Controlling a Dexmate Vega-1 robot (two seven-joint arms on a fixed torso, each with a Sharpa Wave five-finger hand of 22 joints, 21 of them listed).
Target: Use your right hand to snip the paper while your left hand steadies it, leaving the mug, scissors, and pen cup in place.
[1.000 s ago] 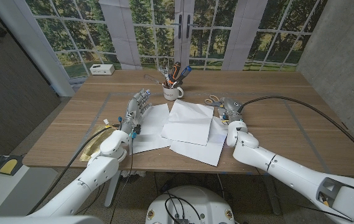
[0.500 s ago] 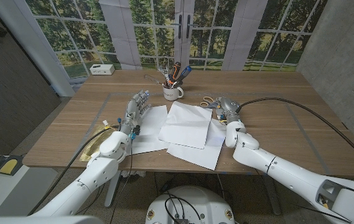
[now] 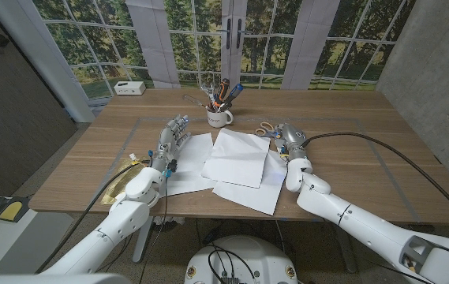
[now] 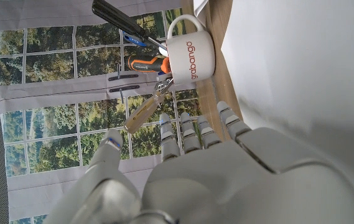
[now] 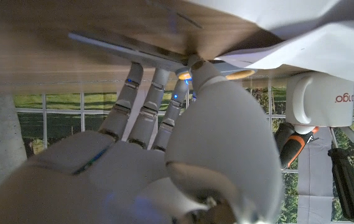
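Several white paper sheets (image 3: 236, 162) lie overlapping at the table's middle, also seen as paper (image 4: 301, 68) and paper (image 5: 276, 18). My left hand (image 3: 173, 136) stands at the sheets' left edge with fingers straight and apart, holding nothing; the left hand (image 4: 226, 174) points toward the white mug (image 4: 192, 53). That mug (image 3: 219, 117), full of pens and tools, stands behind the paper. Scissors (image 3: 265, 128) with pale handles lie right of the mug. My right hand (image 3: 289, 139) is just beside them, fingers stretched out; its fingertips (image 5: 133, 71) reach the scissors (image 5: 127, 51), and thumb and fingers grip them.
A small white box (image 3: 129, 87) sits at the table's back left. A black cable (image 3: 366, 136) runs from my right hand across the right half. Yellow material (image 3: 125, 177) lies by the front left edge, under my left arm.
My right arm has edged left, bringing the hand closer to the scissors. The paper sheets have slid slightly left. The left hand has stayed put.
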